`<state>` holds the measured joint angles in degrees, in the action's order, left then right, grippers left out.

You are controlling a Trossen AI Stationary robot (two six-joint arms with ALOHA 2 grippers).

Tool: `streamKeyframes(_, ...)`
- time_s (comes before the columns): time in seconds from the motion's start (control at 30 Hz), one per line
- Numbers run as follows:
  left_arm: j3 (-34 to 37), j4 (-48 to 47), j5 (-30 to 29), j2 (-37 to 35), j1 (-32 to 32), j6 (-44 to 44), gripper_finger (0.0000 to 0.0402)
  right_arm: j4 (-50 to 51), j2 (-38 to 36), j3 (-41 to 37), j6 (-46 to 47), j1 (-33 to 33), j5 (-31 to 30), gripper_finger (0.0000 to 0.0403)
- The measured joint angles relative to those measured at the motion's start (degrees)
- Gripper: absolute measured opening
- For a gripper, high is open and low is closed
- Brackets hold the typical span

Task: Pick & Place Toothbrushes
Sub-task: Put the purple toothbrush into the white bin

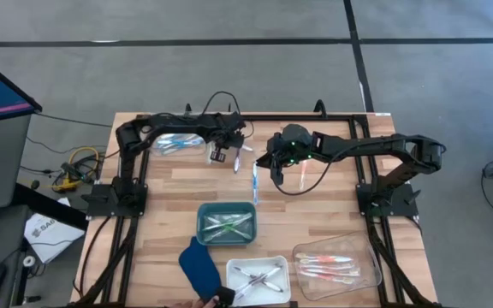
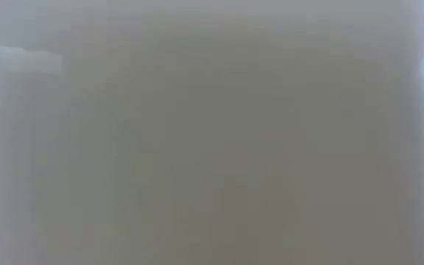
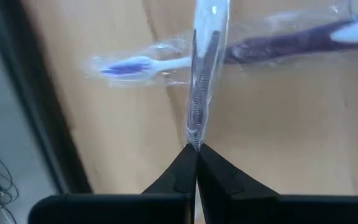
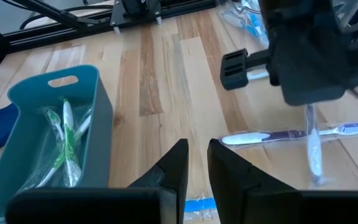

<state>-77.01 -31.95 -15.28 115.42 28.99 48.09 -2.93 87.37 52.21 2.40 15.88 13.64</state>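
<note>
My left gripper [image 3: 196,148] hangs over the far middle of the table [image 1: 332,205], shut on a toothbrush in a clear wrapper [image 3: 202,68]. That toothbrush sticks out sideways from it [image 4: 314,146]. A purple toothbrush [image 4: 291,134] with a pale handle, also wrapped, lies flat on the wood just below [image 1: 255,180]. My right gripper [image 4: 194,155] hovers to the right of both, pointing toward them. Its fingers stand slightly apart with bare wood showing between them. The low view is a blank haze. My left gripper pinches one end of the toothbrush's clear wrapper [image 3: 195,138] between its two fingertips. The fingers come from above, slanting down. The toothbrush reaches out to the right from them, nearly level. I cannot tell whether its far end [image 4: 316,177] touches the table.
A teal bin [image 1: 202,224] with green toothbrushes stands mid-table. At the near edge are a white tray [image 1: 281,291], a clear tray [image 1: 366,257] of pink-orange toothbrushes, and a dark blue cloth-like piece [image 1: 199,265]. Another clear tray [image 1: 176,144] stands far left. Something blue [image 4: 197,205] shows under my right gripper.
</note>
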Motion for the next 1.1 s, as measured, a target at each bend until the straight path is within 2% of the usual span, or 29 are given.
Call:
streamKeyframes(0.23,0.0,-1.4,0.4,-5.4,0.0,-2.1,0.0002,0.5,0.0,0.0,1.3,0.0,-0.1,0.0055)
streamKeyframes(0.47,0.0,-3.1,3.7,-10.5,-0.1,-4.6,0.0002,0.2,0.0,0.0,2.0,0.0,-0.2,0.0055)
streamKeyframes(0.73,0.0,-6.1,7.8,-11.3,-2.2,-8.6,0.0001,-2.5,0.0,0.0,1.7,0.0,-0.2,0.0055)
streamKeyframes(1.1,0.0,-6.4,6.4,-11.3,-6.4,-15.3,0.0001,-2.2,0.0,0.0,-3.4,0.0,-0.2,0.0055)
